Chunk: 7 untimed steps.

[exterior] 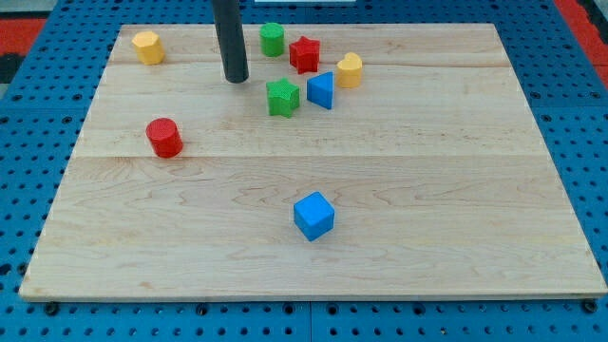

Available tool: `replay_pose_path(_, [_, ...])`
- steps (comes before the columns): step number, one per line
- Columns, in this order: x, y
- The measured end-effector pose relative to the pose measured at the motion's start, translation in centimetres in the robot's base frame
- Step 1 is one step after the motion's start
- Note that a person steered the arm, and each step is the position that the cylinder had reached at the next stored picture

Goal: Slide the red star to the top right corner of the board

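Observation:
The red star (304, 54) lies near the view's top, a little left of the board's middle. A green cylinder (273, 39) sits just to its upper left, a yellow block (350, 69) to its right, a blue triangular block (321, 90) and a green star (282, 97) below it. My tip (236, 79) rests on the board to the left of the red star, about a block's width left of the green star, touching no block.
A yellow hexagonal block (147, 46) sits at the board's top left corner. A red cylinder (164, 137) stands at the left. A blue cube (313, 215) lies below the middle. The wooden board (456, 171) sits on a blue pegboard.

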<state>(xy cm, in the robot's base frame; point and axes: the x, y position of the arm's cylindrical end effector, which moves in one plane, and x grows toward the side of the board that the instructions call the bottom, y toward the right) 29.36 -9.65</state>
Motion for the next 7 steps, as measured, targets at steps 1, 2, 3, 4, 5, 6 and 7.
replay_pose_path(1, [-2.8, 0.7])
replay_pose_path(2, [-3.9, 5.6])
replay_pose_path(3, [-4.3, 12.9])
replay_pose_path(4, [-4.4, 19.2])
replay_pose_path(5, [-4.2, 19.9])
replay_pose_path(6, [-2.3, 16.0])
replay_pose_path(7, [-1.0, 15.7])
